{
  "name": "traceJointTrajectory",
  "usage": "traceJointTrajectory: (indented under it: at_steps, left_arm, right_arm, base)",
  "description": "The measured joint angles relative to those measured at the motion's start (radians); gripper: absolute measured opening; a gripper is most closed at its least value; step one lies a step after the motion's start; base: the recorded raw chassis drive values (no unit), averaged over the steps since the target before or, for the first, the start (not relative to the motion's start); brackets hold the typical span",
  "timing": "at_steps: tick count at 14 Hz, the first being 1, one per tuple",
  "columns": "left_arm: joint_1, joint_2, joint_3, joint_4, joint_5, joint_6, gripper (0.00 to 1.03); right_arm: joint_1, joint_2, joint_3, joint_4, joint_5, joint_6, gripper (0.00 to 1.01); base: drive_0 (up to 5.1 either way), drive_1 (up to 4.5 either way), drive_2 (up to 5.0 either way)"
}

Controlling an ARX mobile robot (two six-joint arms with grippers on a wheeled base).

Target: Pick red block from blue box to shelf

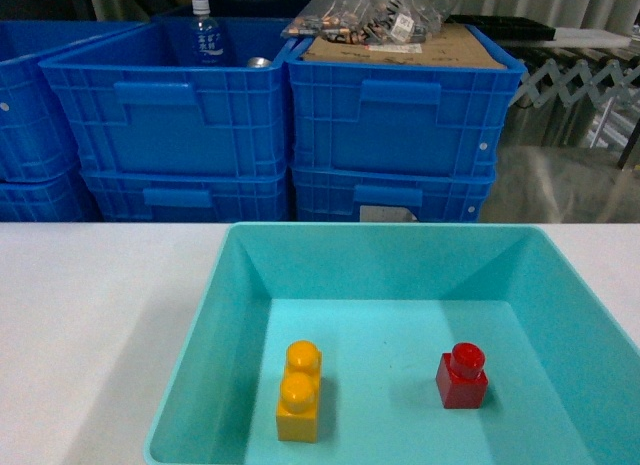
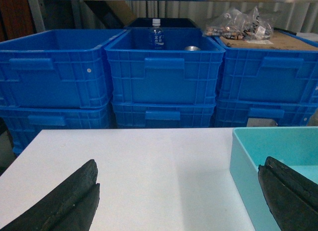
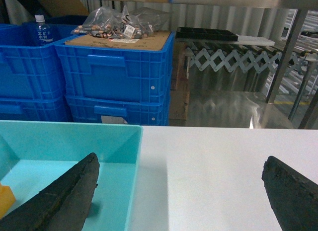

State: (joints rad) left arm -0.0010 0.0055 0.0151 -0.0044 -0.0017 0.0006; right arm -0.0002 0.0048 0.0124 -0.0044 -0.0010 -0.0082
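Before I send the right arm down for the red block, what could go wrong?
The red block is small, so the wide-open jaws could nudge it away. The teal box wall slopes near it and may catch a finger. The yellow brick sits too far away to be grabbed by mistake.

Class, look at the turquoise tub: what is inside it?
The teal box holds the red block and a yellow two-stud brick, standing apart on its floor. Its nearest edge is cut off, so that strip stays unseen.
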Motion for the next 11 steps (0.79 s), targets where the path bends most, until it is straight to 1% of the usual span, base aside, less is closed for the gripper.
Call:
traceJointTrajectory:
  at_steps: [11]
  left_arm:
    - [0.0, 0.0, 0.0, 0.0, 0.0, 0.0, 0.98]
  right_arm:
    - [0.0, 0.0, 0.0, 0.0, 0.0, 0.0, 0.98]
  base:
    - [0.0, 0.0, 0.0]
